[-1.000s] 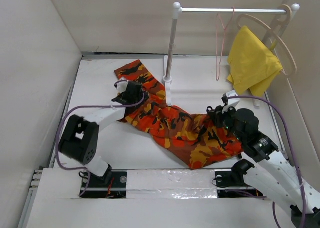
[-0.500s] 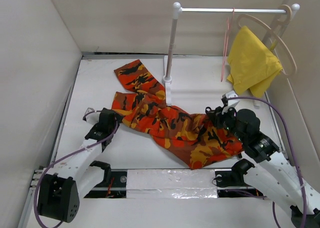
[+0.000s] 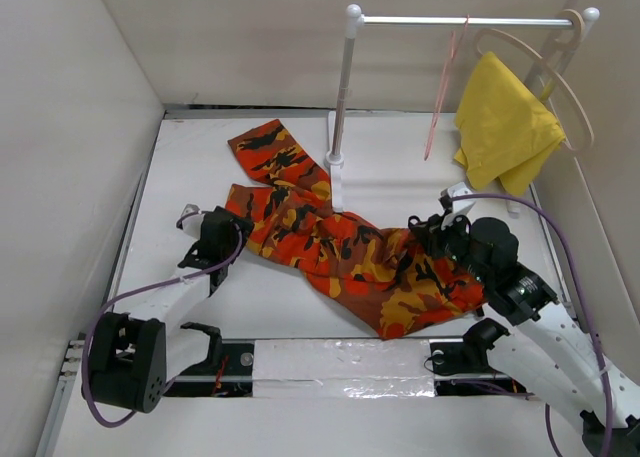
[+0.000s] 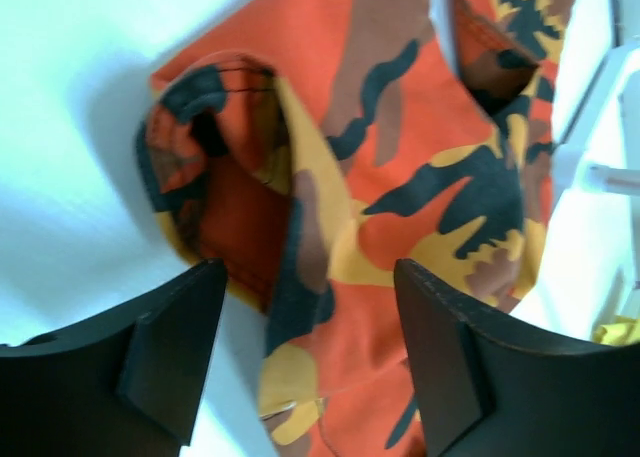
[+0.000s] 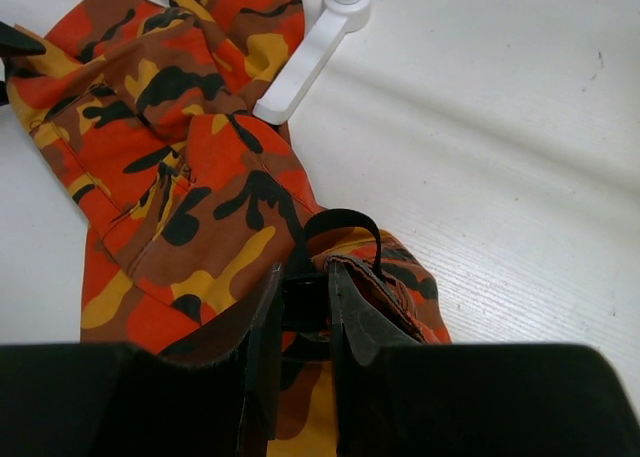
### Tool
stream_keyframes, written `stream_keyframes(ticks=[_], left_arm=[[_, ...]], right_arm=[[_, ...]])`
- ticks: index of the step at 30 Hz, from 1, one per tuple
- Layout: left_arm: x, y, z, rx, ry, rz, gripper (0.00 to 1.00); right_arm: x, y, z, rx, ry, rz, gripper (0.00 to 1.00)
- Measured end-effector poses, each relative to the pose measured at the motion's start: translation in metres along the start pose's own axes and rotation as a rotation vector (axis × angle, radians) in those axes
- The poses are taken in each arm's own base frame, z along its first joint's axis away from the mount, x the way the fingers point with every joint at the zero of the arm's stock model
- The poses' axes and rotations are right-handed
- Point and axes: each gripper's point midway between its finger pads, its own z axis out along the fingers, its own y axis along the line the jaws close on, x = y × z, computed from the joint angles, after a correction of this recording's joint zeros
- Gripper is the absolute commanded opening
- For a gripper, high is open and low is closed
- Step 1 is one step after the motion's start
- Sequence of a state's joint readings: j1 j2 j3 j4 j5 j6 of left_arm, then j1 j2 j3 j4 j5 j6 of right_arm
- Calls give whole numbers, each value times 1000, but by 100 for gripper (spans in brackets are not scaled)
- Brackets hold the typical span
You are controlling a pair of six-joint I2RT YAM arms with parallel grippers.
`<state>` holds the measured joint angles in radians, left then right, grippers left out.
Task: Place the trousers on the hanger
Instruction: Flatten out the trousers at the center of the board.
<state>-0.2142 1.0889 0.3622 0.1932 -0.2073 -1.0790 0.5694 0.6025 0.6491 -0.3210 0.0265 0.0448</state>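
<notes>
nearest me, my right gripper (image 5: 305, 295) is pinched on an edge of the trousers (image 3: 340, 249), which lie spread across the table (image 3: 400, 172). my left gripper (image 4: 305, 322) hovers over a leg cuff, jaws wide apart. farther back, the hanger (image 3: 440, 97) hangs on the rail (image 3: 470, 21).

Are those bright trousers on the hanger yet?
No. The trousers lie crumpled on the table; the pink hanger hangs bare on the rail.
</notes>
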Motion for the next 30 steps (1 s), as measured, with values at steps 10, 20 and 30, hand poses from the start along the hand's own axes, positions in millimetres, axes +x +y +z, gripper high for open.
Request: stream_keyframes(ticks=[10,20,30], left_arm=[[-6,-20,36,-45,-6,44,0],[-132,-101,-77,113,-399,47,0],[-243,-139,-249,248,-778,-6,0]], right_arm=[[10,3,10,-17,46,-1,0],[21,55,10,-232,106,-56,0],[-57,213,-116,-899,-55,-107,0]])
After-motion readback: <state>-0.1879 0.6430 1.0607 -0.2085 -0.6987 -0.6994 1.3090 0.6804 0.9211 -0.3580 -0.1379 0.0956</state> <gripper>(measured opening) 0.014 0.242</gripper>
